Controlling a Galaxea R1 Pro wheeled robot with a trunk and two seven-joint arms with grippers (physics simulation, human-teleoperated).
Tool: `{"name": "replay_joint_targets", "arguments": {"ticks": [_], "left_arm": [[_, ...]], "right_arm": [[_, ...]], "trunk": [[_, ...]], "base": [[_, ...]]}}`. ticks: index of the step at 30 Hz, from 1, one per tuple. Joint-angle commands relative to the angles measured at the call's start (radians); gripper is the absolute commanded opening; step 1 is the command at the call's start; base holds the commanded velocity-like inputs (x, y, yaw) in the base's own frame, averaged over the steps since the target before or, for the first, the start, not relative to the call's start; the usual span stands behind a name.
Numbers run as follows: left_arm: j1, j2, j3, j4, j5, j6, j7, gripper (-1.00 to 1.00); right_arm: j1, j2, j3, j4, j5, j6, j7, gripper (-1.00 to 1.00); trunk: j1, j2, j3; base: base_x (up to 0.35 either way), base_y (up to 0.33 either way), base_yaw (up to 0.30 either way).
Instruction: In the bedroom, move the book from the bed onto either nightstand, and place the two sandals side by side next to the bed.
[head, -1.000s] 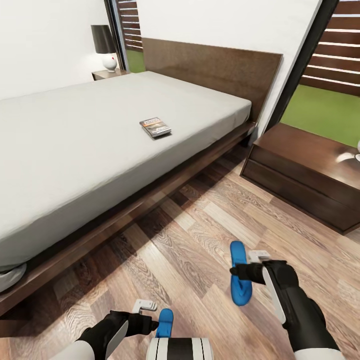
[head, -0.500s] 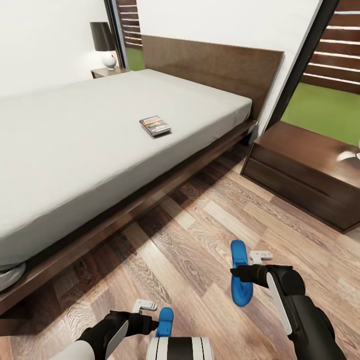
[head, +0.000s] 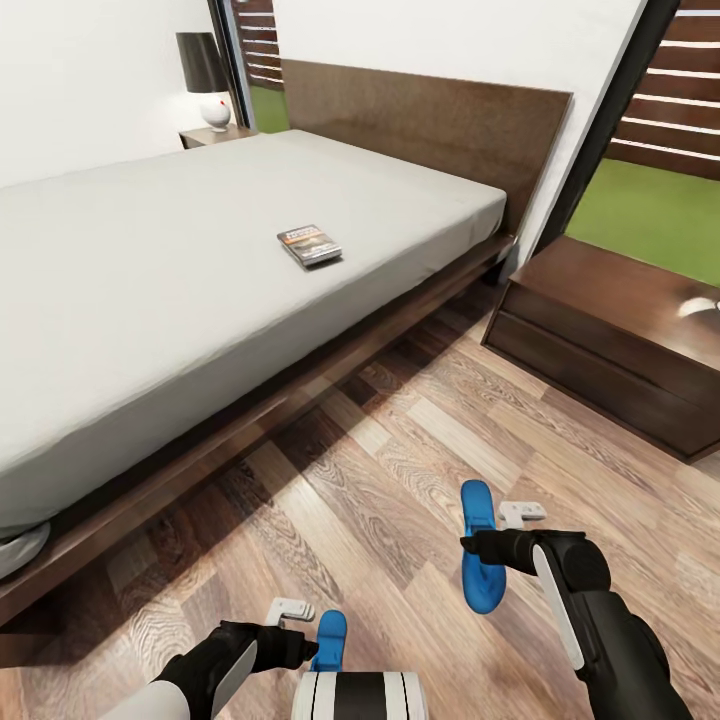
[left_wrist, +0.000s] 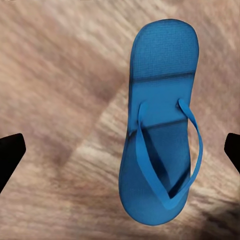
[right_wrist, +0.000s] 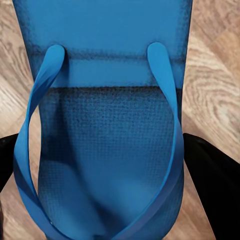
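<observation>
The bed (head: 200, 260) is the biggest thing here and takes up the room from 9 to 12 o'clock in the head view. The wood floor (head: 400, 460) runs along its side. A nightstand (head: 610, 340) sits at 3 o'clock, by the head of the bed, and a second nightstand (head: 215, 135) with a lamp (head: 205, 80) is far off at 11 o'clock. The book (head: 309, 246) lies flat on the bed, a bit above the middle of the view, so that job is not done yet. The right claw (head: 478, 545) is at 5 o'clock, and a blue sandal (head: 479, 545) is there with it. The right wrist view looks close down on this sandal (right_wrist: 107, 150), with a dark finger (right_wrist: 212, 185) on each side of it. It looks like the claw has hold of the sandal, but I cannot tell for sure if the sandal is up off the floor. The left claw (head: 305, 645) is at 6 o'clock, and the other sandal (head: 329, 640) is just beside it. In the left wrist view that other sandal (left_wrist: 160, 125) lies flat on the floor, with the two fingers (left_wrist: 10, 155) spread wide and well apart from it, so this claw is released. The two sandals are near each other and not far from the bed, but not yet side by side. I think the sandals are partly done, and the book is all still to do.
</observation>
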Motion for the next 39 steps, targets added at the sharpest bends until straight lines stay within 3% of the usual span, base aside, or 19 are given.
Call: {"name": "replay_joint_targets", "arguments": {"ticks": [1,39], "left_arm": [[0.000,0.001,-0.005,-0.001,0.010,0.005,0.001,1.00],[-0.001,0.002,-0.006,-0.003,0.010,0.004,0.000,1.00]], "right_arm": [[-0.001,0.000,-0.001,-0.001,0.001,0.004,0.004,-1.00],[0.000,0.000,0.006,-0.001,0.002,0.004,0.004,-1.00]], "trunk": [[0.000,0.000,-0.001],[0.000,0.000,-0.001]], "base": [[0.000,0.000,0.000],[0.000,0.000,-0.075]]}}
